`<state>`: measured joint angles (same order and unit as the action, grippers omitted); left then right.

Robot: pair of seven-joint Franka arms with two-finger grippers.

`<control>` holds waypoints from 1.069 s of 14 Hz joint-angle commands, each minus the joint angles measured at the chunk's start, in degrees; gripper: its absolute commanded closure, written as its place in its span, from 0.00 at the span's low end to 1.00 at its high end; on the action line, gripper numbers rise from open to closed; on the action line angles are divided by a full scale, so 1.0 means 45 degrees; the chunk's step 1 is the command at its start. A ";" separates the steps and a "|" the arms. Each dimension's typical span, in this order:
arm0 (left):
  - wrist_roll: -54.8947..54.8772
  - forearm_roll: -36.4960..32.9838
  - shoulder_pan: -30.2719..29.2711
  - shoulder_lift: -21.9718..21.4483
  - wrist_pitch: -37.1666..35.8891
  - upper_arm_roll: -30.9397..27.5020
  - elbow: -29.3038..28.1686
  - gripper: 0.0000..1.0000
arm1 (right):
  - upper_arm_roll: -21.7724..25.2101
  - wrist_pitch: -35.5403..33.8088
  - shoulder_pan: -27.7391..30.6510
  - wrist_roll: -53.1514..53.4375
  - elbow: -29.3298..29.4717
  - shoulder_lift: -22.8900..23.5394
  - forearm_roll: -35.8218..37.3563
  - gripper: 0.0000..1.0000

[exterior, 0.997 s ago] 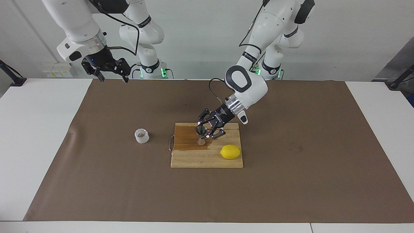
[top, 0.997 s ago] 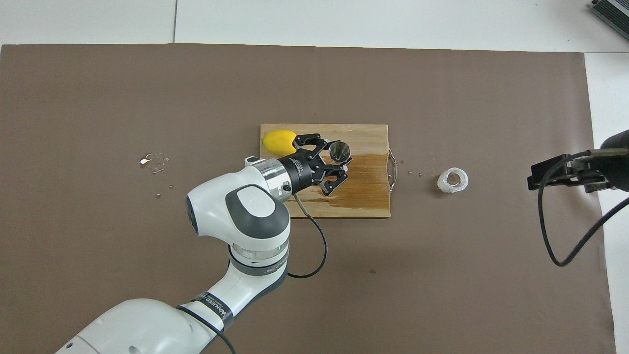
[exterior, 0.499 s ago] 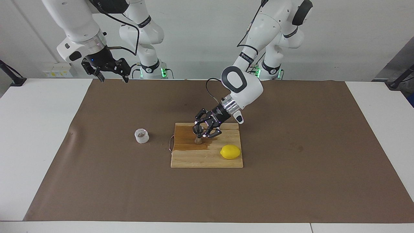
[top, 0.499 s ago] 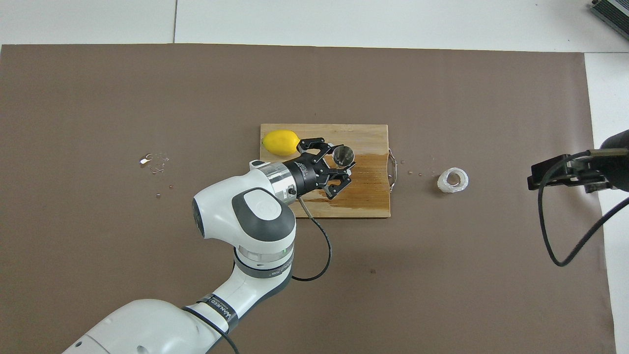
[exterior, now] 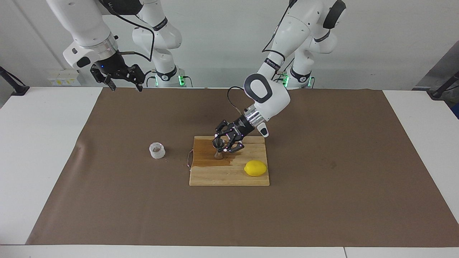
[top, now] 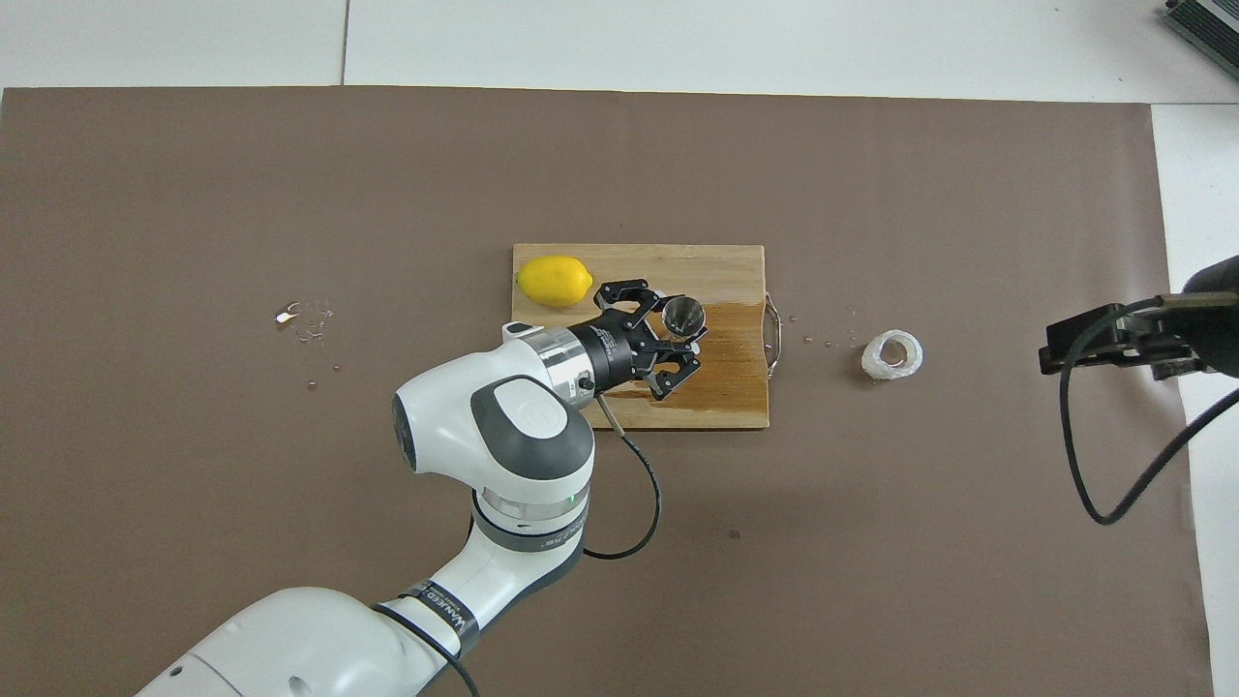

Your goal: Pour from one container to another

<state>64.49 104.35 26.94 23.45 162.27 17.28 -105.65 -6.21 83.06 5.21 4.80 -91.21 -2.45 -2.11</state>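
A white worktop (exterior: 43,150) carries a brown mat (exterior: 322,200); a plain pale wall (exterior: 222,43) rises above the worktop.

Shiny steel jigger (exterior: 218,148) on wet-stained wood board (exterior: 229,175); glossy lemon (exterior: 255,168); translucent plastic cup (exterior: 157,150); matt brown paper mat (exterior: 107,186).

On the table (exterior: 43,150) there are one brown mat (exterior: 322,200), one wooden cutting board (exterior: 229,175), one lemon (exterior: 255,168), one steel jigger (exterior: 218,148), one small white cup (exterior: 157,150), and two robot arms, each ending in one gripper.
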 commanded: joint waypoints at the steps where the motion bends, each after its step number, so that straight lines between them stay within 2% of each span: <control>1: -0.0247 0.0191 0.0321 0.0219 0.0326 -0.0070 0.0293 0.48 | -0.0026 -0.0117 0.0150 -0.0245 -0.0044 -0.0100 -0.0312 0.00; 3: -0.0346 0.0172 0.0321 0.0219 0.0326 -0.0070 0.0274 0.44 | -0.0026 -0.0117 0.0150 -0.0245 -0.0044 -0.0100 -0.0312 0.00; 5: -0.0346 0.0171 0.0321 0.0219 0.0326 -0.0070 0.0274 0.35 | -0.0026 -0.0117 0.0150 -0.0245 -0.0025 -0.0100 -0.0312 0.00; 7: -0.0365 0.0152 0.0321 0.0219 0.0307 -0.0070 0.0274 0.17 | -0.0026 -0.0117 0.0150 -0.0245 -0.0044 -0.0100 -0.0312 0.00; 8: -0.0365 0.0152 0.0321 0.0219 0.0307 -0.0070 0.0274 0.00 | -0.0026 -0.0136 0.0150 -0.0245 -0.0044 -0.0100 -0.0312 0.00; 12: -0.0288 0.0113 0.0263 0.0142 0.0209 -0.0051 0.0332 0.00 | -0.0240 -0.0565 -0.0026 -0.0303 -0.0044 -0.0217 -0.0331 0.00; 15: -0.0132 -0.0003 -0.0010 -0.0461 0.0015 -0.0031 0.0313 0.00 | -0.0144 -0.0683 0.0149 -0.1083 -0.0025 -0.0644 -0.0331 0.00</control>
<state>63.78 104.27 27.46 23.35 162.35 17.17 -104.50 -7.14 80.95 4.68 2.79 -91.18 -3.42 -2.21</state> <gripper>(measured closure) 0.000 0.000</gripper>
